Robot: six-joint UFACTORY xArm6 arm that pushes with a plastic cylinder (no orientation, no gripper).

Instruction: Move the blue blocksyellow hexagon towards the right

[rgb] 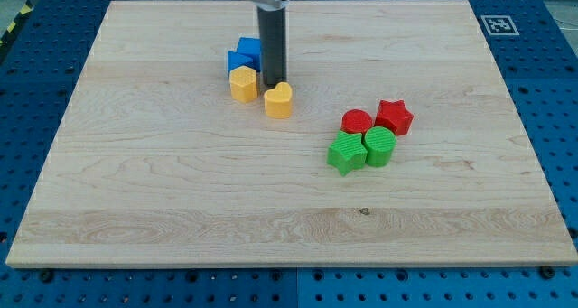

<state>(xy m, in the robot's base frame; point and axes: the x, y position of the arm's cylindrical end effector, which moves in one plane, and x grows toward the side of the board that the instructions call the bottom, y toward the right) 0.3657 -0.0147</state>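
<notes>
Two blue blocks [242,54] sit together at the view's upper middle-left, shapes unclear. A yellow hexagon [243,84] touches them just below. A yellow heart [279,100] lies a little to the right of the hexagon. My tip [274,82] is down on the board just right of the hexagon and the blue blocks, right above the yellow heart.
A red cylinder [357,122] and a red star [394,116] sit right of centre, with a green star [346,153] and a green cylinder [380,147] just below them. The wooden board [181,209] rests on a blue pegboard.
</notes>
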